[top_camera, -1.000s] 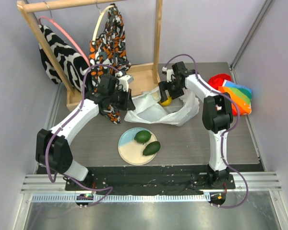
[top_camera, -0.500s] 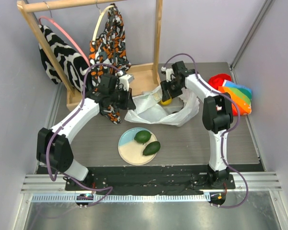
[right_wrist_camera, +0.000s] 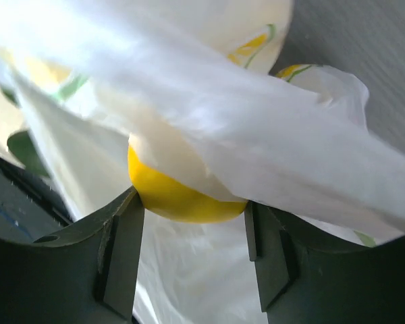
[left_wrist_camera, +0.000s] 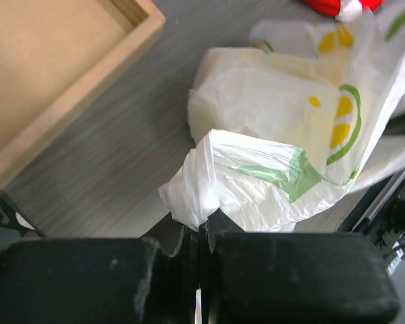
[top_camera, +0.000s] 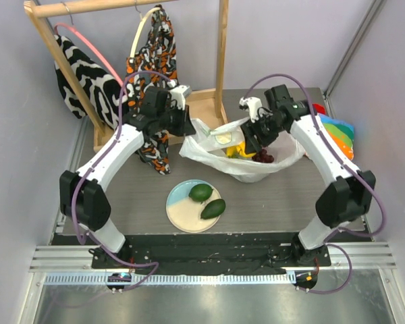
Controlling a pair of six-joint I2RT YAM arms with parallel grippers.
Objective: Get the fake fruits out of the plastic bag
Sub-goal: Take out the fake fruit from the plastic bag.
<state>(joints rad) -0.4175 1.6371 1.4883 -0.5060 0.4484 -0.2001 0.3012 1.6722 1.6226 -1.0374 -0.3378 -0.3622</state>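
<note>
The white plastic bag (top_camera: 246,165) stands open behind the plate. My left gripper (top_camera: 186,128) is shut on the bag's left edge (left_wrist_camera: 202,196) and holds it up. My right gripper (top_camera: 254,139) is at the bag's mouth, shut on a yellow lemon (right_wrist_camera: 179,199) partly draped by bag film (right_wrist_camera: 243,128). Inside the bag I see yellow fruit (top_camera: 238,152), a dark purple grape bunch (top_camera: 264,157) and a pale green piece (top_camera: 223,139). Two dark green avocados (top_camera: 200,192) (top_camera: 213,208) lie on the blue-and-cream plate (top_camera: 182,214).
A wooden clothes rack (top_camera: 221,54) with patterned cloths (top_camera: 154,61) stands at the back left, its wooden base tray (top_camera: 206,108) just behind the bag. A red and rainbow cloth (top_camera: 336,131) lies at the right, close to the right arm.
The bag has been pulled open and shifted right. My right gripper moved right and nearer with the lemon. My left gripper rose slightly with the bag's edge.
</note>
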